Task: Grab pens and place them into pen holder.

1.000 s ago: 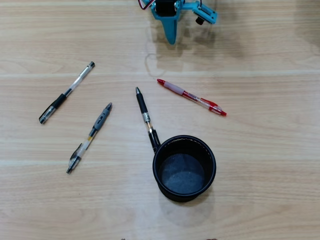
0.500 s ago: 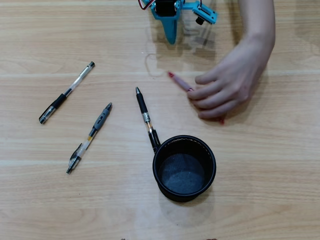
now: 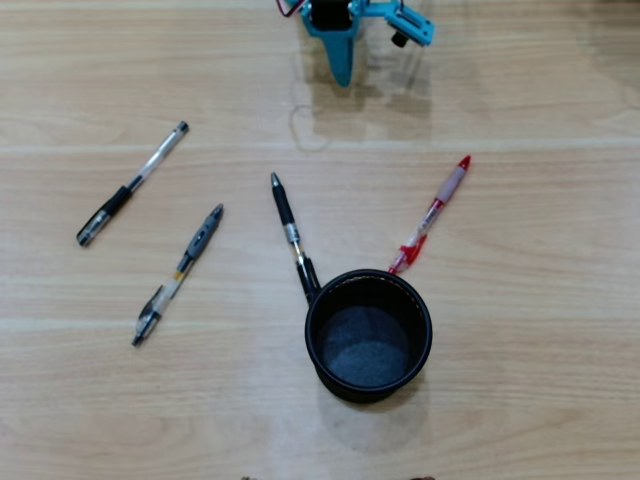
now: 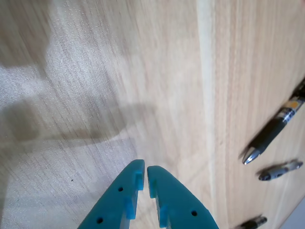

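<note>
Overhead view: the teal gripper point(image 3: 341, 70) sits far above the pen holder point(image 3: 368, 336), touching nothing. The red pen point(image 3: 431, 215) slants up-right from the holder's rim; three dark pens point(image 3: 293, 236) lie to its left.

Wrist view: the fingers point(image 4: 164, 200) are nearly together and empty.

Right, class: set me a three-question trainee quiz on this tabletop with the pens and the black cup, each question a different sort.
1. True or false: the round black cylindrical pen holder already contains a pen.
2. How many slim ballpoint pens lie on the light wooden table?
3. Which pen touches the holder's rim: A the red pen with the pink sleeve, B the leftmost clear-barrelled black pen, C the grey-gripped pen?

Key: 1 false, it is empty; 2 four; 3 A. The teal gripper holds nothing.
</note>
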